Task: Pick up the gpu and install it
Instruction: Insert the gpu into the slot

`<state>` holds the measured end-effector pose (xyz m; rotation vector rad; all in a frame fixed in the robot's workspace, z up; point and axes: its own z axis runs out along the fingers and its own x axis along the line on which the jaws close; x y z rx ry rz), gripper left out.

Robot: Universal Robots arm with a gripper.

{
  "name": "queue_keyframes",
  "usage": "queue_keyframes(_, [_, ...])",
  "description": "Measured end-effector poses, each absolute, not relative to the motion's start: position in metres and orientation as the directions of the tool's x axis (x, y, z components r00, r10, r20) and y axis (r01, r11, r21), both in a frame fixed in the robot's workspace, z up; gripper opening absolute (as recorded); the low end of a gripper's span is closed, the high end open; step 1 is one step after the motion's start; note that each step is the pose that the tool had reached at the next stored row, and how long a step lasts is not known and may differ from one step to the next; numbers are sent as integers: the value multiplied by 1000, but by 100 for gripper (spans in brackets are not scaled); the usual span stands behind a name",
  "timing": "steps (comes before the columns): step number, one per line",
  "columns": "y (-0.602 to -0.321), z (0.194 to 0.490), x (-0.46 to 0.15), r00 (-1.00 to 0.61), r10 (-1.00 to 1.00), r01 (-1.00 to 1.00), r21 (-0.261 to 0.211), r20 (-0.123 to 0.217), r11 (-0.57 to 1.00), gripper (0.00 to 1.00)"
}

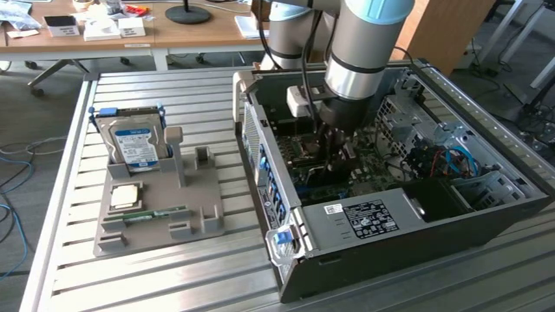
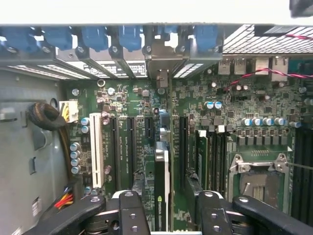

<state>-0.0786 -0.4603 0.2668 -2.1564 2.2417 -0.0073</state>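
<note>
The hand (image 2: 166,215) is reaching down inside the open computer case (image 1: 364,227), which is lying toward the bench's (image 1: 173,273) edge on the exterior view's right. Its fingers (image 2: 129,213) are standing spread on either side of the gpu (image 2: 162,181), apparently released rather than clamping. The card is standing on edge among the motherboard's (image 2: 215,127) expansion slots, its bracket end pointing at the rear slot openings (image 2: 161,54). Whether it is seated fully is hard to tell. If it is sitting only partway, it may be leaning loose, and any sideways brush from a finger could be tilting it or straining the slot.
</note>
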Motion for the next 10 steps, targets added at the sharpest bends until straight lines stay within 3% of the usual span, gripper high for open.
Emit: queue_keyframes(10, [-460,295,-79,-39,-999,-999,-25,-19,39,46])
